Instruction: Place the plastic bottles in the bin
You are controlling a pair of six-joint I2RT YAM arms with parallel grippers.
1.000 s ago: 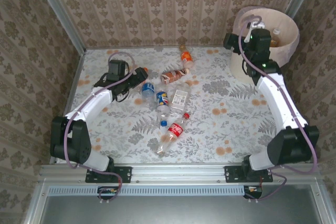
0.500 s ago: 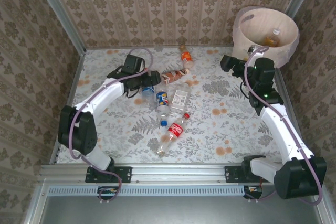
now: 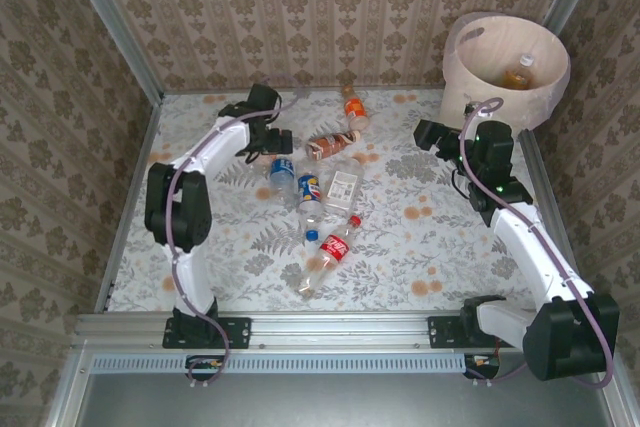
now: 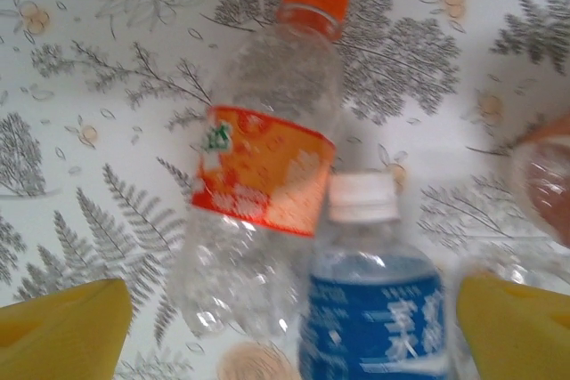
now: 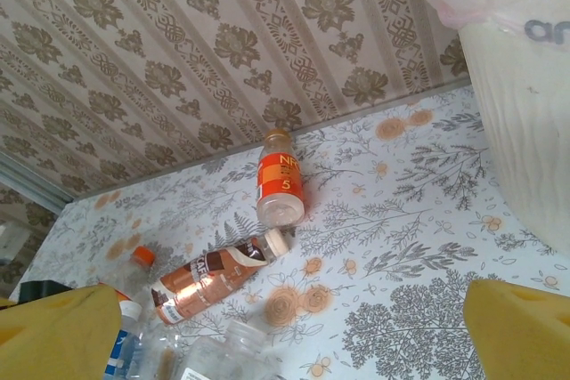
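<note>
My left end effector (image 4: 289, 331), fingers wide apart, hovers over an orange-label bottle (image 4: 263, 171) and a blue-label bottle (image 4: 374, 318) toward the tabletop's (image 3: 420, 247) far left; my right end effector (image 3: 430, 135), also apart, hangs near the bin (image 3: 465, 97) at the far right corner

Approx 7 bottles (image 3: 330, 245) lie scattered; one inside bin (image 3: 462, 87).

orange bottle (image 5: 280, 186), brown bottle (image 5: 210, 278) — bin (image 5: 524, 131) at right

On the white tablecloth (image 3: 420, 237) printed with grey ferns and orange flowers lie an orange-capped, orange-labelled bottle (image 4: 267, 162), a white-capped, blue-labelled bottle (image 4: 374, 313) and a copper-brown bottle (image 5: 207, 284).
</note>
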